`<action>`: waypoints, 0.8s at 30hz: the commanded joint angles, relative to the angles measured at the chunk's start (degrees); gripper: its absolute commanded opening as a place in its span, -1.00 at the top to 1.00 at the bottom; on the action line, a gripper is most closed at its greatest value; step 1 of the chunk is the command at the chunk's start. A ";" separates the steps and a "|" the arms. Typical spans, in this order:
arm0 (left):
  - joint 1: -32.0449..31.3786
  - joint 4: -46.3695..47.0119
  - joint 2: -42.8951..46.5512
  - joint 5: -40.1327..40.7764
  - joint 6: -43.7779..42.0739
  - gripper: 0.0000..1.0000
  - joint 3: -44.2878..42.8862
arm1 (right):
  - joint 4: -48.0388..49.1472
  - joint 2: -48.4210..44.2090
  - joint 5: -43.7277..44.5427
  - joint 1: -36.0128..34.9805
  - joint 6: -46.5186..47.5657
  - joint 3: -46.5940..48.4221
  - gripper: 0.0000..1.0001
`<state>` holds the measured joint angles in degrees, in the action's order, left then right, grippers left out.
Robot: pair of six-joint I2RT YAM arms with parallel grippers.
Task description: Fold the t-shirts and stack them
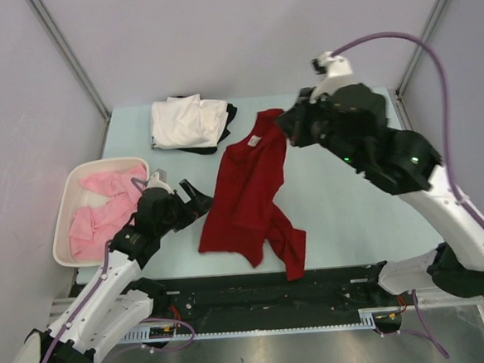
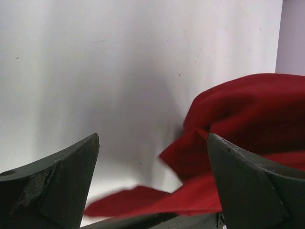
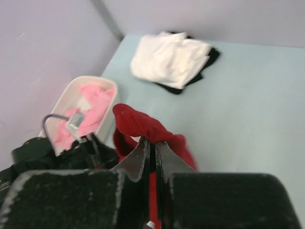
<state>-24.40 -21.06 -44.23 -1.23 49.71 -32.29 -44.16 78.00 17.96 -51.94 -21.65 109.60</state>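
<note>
A white plastic basket (image 1: 61,231) sits at the left edge of a pale blue table (image 1: 352,211). Plain grey walls (image 1: 240,32) enclose the table on three sides, with slanted metal posts (image 1: 69,56) at the back corners.

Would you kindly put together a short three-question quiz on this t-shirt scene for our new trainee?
1. True or false: the right gripper is shut on the dark red t-shirt.
2. Where do the pink t-shirts lie? A: in the white basket. B: in the right gripper. C: nowhere in view.
3. Fill in: the folded white t-shirt rests on a ___ one.

Key
1. True.
2. A.
3. Black: the black t-shirt shows at its edges.
</note>
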 commanded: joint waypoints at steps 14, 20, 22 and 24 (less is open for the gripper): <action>0.41 0.14 -0.07 -1.05 0.03 -0.99 -1.81 | -13.59 -20.42 21.08 31.20 -2.61 -36.32 -0.99; 0.41 1.29 -1.83 -1.84 0.38 -1.00 -1.98 | -1.28 -16.67 -7.12 28.49 0.90 -33.23 -0.99; 0.32 0.85 -2.00 -1.23 0.30 -0.99 -2.25 | -0.49 -9.21 -11.80 24.01 2.05 -32.17 -0.99; 0.41 0.06 -1.92 -0.52 0.12 -1.00 -2.60 | 0.82 -4.80 -13.29 20.50 2.83 -31.91 -0.99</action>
<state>-24.34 -21.65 -46.28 -2.11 49.71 -32.34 -49.32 63.09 16.71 -25.65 -21.89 76.69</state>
